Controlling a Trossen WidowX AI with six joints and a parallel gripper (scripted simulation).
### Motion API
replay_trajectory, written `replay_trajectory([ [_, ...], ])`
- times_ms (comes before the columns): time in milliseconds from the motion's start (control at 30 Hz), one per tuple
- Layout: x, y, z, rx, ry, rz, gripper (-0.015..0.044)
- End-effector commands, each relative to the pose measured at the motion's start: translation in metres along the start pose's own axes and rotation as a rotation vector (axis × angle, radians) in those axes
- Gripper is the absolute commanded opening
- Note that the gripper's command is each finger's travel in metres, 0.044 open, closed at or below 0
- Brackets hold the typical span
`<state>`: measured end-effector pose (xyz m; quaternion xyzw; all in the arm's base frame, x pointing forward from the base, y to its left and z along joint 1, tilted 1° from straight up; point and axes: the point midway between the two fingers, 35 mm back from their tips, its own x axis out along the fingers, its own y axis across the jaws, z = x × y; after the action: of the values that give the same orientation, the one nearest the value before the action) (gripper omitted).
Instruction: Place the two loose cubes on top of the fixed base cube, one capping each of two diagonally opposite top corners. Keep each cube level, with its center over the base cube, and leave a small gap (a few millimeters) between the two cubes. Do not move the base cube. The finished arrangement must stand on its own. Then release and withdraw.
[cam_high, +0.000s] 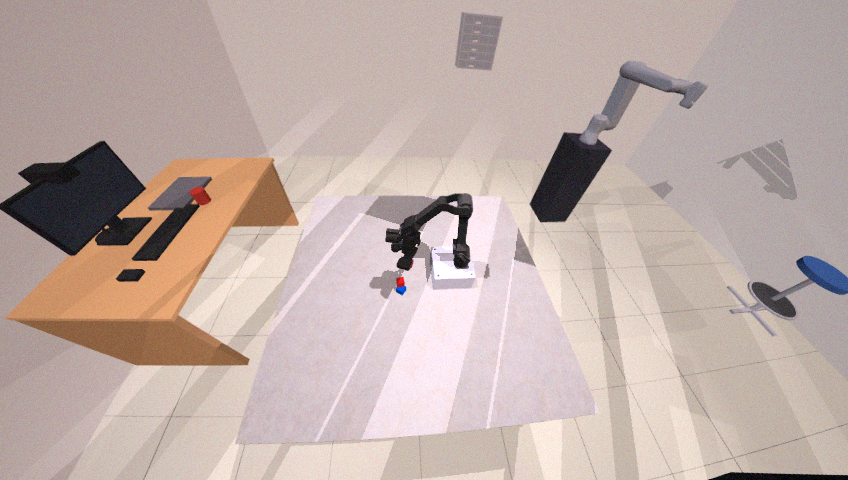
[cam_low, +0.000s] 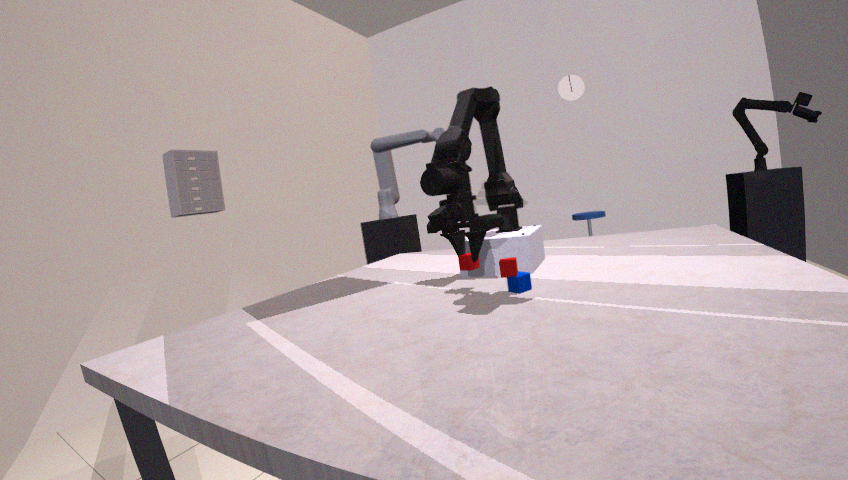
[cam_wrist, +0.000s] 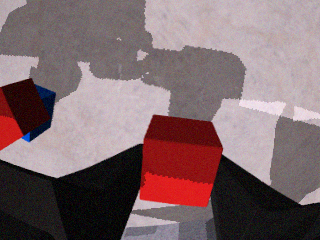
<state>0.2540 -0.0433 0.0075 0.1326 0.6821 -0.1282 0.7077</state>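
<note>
The blue base cube (cam_high: 401, 290) (cam_low: 520, 283) (cam_wrist: 48, 98) stands on the table. One red cube (cam_high: 399, 281) (cam_low: 508, 267) (cam_wrist: 25, 107) sits on top of it, offset over one corner and overhanging; it looks level in the exterior view. My gripper (cam_low: 468, 258) (cam_wrist: 179, 157) is shut on the other red cube (cam_low: 468, 262) (cam_wrist: 175, 160) and holds it a little above the table, to the left of the blue cube in the exterior view. In the top view the arm hides most of the held cube (cam_high: 411, 263).
The white mounting box (cam_high: 453, 282) (cam_low: 529, 252) of the arm stands behind the cubes in the exterior view. The table (cam_high: 333, 380) (cam_low: 357, 368) carries the cubes and the arm. A desk (cam_high: 238, 202) with a monitor stands apart, as does a grey arm (cam_high: 621, 95) on a black pedestal.
</note>
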Motion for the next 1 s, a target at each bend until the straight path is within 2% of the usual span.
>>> replay_trajectory([
  [0, -0.015, 0.001, 0.002, -0.003, -0.005, 0.004, 0.0105],
  [500, -0.062, -0.001, -0.004, -0.003, -0.005, 0.004, 0.0105],
  [667, -0.064, 0.001, -0.004, 0.012, -0.005, 0.004, 0.0105],
  [967, -0.063, 0.026, 0.000, 0.208, -0.004, 0.007, 0.0105],
])
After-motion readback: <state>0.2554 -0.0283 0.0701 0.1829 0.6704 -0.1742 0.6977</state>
